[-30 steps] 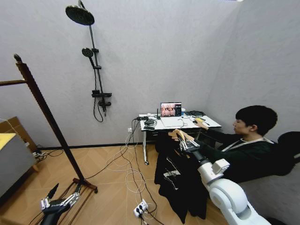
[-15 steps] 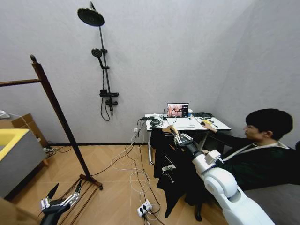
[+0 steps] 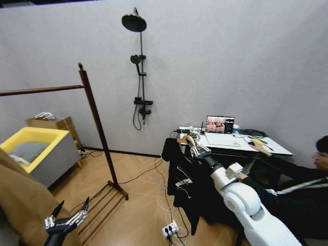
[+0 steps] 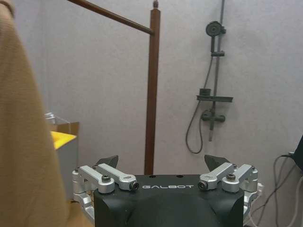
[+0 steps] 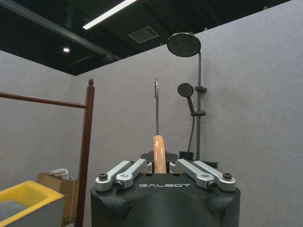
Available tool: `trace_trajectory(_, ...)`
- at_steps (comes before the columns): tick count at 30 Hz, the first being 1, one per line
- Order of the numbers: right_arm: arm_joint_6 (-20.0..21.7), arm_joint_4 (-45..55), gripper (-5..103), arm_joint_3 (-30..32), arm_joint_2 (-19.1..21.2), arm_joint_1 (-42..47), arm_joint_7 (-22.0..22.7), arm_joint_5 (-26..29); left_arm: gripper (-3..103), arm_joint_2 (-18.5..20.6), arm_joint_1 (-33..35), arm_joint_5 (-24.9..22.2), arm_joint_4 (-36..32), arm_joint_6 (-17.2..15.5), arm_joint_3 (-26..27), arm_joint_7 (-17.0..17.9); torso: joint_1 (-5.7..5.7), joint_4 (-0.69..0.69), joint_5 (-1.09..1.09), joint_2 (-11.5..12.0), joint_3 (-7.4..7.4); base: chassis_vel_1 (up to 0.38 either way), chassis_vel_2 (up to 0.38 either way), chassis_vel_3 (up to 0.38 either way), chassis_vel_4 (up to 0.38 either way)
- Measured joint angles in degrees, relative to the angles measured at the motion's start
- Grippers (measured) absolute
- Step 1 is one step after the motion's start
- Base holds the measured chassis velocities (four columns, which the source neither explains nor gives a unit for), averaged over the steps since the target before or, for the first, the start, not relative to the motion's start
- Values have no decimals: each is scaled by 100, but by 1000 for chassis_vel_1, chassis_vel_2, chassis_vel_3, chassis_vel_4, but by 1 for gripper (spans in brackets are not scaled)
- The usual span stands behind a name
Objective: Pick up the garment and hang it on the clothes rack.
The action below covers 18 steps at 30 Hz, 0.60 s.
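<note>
Turning left: across the last second the whole head view has swung, so the wall, shower stand and desk have slid rightward while the clothes rack (image 3: 95, 125) has come further into frame. That is camera motion with the robot, not movement of the things. Judgement: the robot is carrying the load toward the rack; hanging is not yet done, and rack and garment are still well apart.

Rack: dark wooden post with knob and a top rail running off to the left; a tan coat (image 3: 25, 205) hangs at the lower left edge.

Garment (image 3: 182, 182): black T-shirt with a white chest mark, hanging free above the floor on a wooden hanger (image 5: 159, 151), near the desk, between rack and seated person.

Right gripper (image 3: 197, 151): extended forward, fingers clamped on the hanger's neck; the metal hook (image 5: 156, 106) stands upright above it.

Left gripper (image 4: 162, 166): parked low beside the coat, fingers spread apart, holding nothing.

Writing: "GALBOT" on both gripper housings. Laptop screen (image 3: 219, 123) is lit; its content is unreadable.
</note>
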<state>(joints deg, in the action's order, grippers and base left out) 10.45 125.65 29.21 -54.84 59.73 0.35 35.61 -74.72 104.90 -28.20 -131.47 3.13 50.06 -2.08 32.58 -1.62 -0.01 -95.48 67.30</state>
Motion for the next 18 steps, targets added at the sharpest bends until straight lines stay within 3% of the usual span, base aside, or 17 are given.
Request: trace_trajectory(18,95,184,10,101,33,70,103,217,100,0,0,0,0,0,0,0,0,0,2,0,0,122,120,123,122)
